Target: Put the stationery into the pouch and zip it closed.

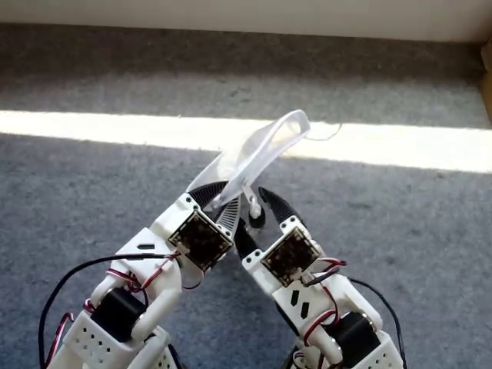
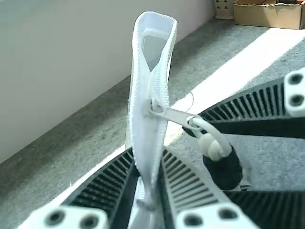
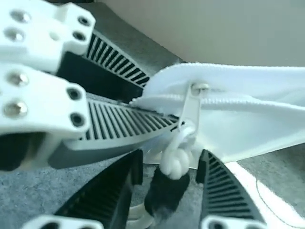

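The clear pouch [image 1: 261,150] with a white zip [image 2: 151,57] is held up off the carpet. My left gripper [image 1: 217,204] is shut on its near end, the black ribbed fingers [image 2: 109,186] pressing both sides. The slider [image 2: 155,107] sits partway along. The zip is closed on the near side of the slider and gapes open beyond it. A metal pull tab [image 3: 190,107] hangs from the slider with a white bead [image 3: 175,160] and black tassel [image 3: 164,193]. My right gripper [image 3: 170,155] is open, with the bead and tassel between its fingers.
Grey carpet [image 1: 92,192] covers the work surface, crossed by a bright sunlit strip [image 1: 100,127]. A pale wall [image 2: 57,71] runs along the far edge. A cardboard box [image 2: 269,12] sits off by the wall. A thin thread [image 1: 327,134] lies near the pouch's far end.
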Robot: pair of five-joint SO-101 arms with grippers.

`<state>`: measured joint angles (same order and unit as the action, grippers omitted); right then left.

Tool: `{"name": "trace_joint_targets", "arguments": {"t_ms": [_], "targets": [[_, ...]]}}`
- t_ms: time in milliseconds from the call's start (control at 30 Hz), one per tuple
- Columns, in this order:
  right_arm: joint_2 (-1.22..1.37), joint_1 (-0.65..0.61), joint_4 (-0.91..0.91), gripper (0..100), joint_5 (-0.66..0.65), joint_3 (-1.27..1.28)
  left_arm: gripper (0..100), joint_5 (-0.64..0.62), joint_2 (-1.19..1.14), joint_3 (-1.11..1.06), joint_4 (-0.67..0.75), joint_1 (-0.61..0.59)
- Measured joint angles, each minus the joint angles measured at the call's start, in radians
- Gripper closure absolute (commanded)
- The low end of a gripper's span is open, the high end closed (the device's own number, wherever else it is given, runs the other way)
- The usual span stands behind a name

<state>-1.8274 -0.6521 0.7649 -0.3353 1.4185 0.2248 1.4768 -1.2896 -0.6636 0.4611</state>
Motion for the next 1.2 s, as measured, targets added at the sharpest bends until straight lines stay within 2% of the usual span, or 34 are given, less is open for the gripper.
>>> {"name": "trace_joint_targets", "arguments": {"t_ms": [200, 700, 867, 1200], "targets": [[-0.002, 0.002, 0.000, 99.5, -0.097, 0.000, 99, 0.000, 0.000, 0.000, 0.000, 0.000], [-0.009, 0.195, -0.003, 99.4, -0.117, 0.000, 99, 0.000, 0.000, 0.000, 0.000, 0.000], [-0.009, 0.267, -0.066, 99.4, -0.054, 0.000, 99, 0.000, 0.000, 0.000, 0.000, 0.000], [0.000, 0.371, -0.180, 99.4, -0.041, 0.000, 99, 0.000, -0.003, 0.000, 0.003, 0.002]]}}
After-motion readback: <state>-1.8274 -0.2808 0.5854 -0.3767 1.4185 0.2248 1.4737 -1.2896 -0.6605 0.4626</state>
